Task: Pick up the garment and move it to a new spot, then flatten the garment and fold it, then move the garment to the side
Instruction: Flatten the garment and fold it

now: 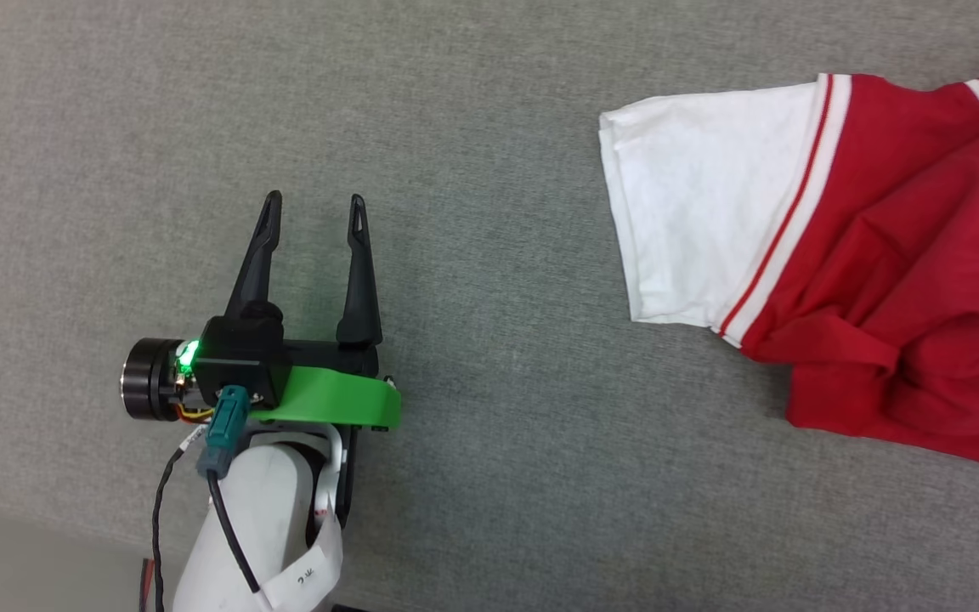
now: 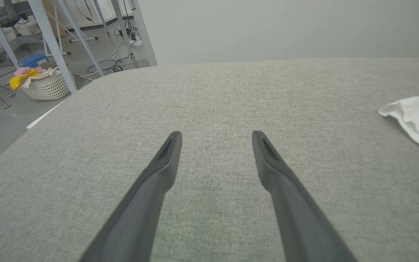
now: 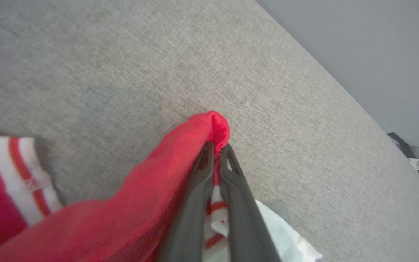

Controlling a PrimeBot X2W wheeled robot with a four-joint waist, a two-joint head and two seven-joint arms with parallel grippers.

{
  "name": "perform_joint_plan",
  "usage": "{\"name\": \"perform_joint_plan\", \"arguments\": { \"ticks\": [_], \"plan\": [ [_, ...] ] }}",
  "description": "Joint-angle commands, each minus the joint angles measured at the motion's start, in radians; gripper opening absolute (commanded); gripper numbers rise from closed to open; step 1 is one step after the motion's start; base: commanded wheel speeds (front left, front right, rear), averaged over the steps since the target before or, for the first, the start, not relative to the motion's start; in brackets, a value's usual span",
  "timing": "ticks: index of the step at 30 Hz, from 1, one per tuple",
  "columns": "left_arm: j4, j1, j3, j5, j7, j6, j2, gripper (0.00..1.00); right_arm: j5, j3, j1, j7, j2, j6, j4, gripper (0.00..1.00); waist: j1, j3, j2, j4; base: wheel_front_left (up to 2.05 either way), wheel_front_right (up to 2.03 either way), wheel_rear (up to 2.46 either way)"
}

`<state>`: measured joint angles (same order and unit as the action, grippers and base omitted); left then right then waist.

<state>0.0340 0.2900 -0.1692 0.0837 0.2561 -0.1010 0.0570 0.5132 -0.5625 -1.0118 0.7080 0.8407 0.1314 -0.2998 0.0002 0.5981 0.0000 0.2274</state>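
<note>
Pinched tight in the right claw (image 3: 216,147) by a red fold: soft, light, limp shirt (image 1: 880,255), draping beneath, well right of the wide-apart, empty left claw (image 1: 314,204). Probably best held at hem corners.

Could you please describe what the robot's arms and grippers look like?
The left gripper has two long, tapering black fingers, a black body, green bracket, green light, teal plug with black cable and a white forearm. The right gripper has similar dark fingers.
</note>
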Motion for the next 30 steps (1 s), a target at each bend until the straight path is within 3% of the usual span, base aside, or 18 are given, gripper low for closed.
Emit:
{"name": "perform_joint_plan", "arguments": {
  "ticks": [1,8,10,11,16,22,26,30],
  "plan": [
    [0.000,0.017,-0.004,0.007,0.006,0.000,-0.005,1.00,0.003,-0.029,-0.018,-0.012,-0.015,-0.001,-0.039,0.00,-0.0002,0.026,0.0000,0.032,0.00,0.00,0.00],
    [0.008,-0.002,0.005,0.005,0.006,-0.010,-0.006,1.00,0.061,-0.115,-0.039,-0.077,-0.038,-0.001,-0.154,0.00,-0.0002,-0.014,0.0000,0.021,0.00,0.00,0.00],
    [0.011,-0.012,0.011,0.000,0.006,-0.009,-0.006,1.00,0.072,-0.130,-0.038,-0.126,-0.032,-0.001,-0.157,0.43,-0.0002,-0.038,0.0000,0.010,0.00,0.00,0.00],
    [0.013,-0.018,0.015,-0.003,0.006,-0.007,-0.006,1.00,0.073,-0.136,-0.036,-0.162,-0.026,-0.001,-0.152,1.00,-0.0002,-0.052,0.0000,0.003,0.00,0.00,0.00],
    [0.016,-0.047,0.039,-0.017,0.006,-0.001,-0.004,1.00,0.085,-0.108,0.016,-0.352,-0.008,-0.001,-0.105,1.00,-0.0002,-0.125,0.0000,-0.037,0.00,0.00,0.00],
    [0.016,-0.077,0.066,-0.035,0.006,0.012,0.017,1.00,0.062,0.049,0.153,-0.570,-0.039,-0.001,-0.024,1.00,-0.0002,-0.203,0.0000,-0.101,0.00,0.00,0.00],
    [0.013,-0.078,0.076,-0.045,0.006,0.026,0.037,1.00,-0.038,0.220,0.289,-0.691,-0.110,-0.001,0.059,1.00,-0.0002,-0.245,0.0000,-0.136,0.00,0.00,0.00],
    [0.007,-0.060,0.084,-0.043,0.006,0.049,0.058,1.00,-0.155,0.387,0.445,-0.775,-0.236,-0.001,0.161,1.00,-0.0002,-0.274,0.0000,-0.163,0.00,0.00,0.00]
  ]
}}
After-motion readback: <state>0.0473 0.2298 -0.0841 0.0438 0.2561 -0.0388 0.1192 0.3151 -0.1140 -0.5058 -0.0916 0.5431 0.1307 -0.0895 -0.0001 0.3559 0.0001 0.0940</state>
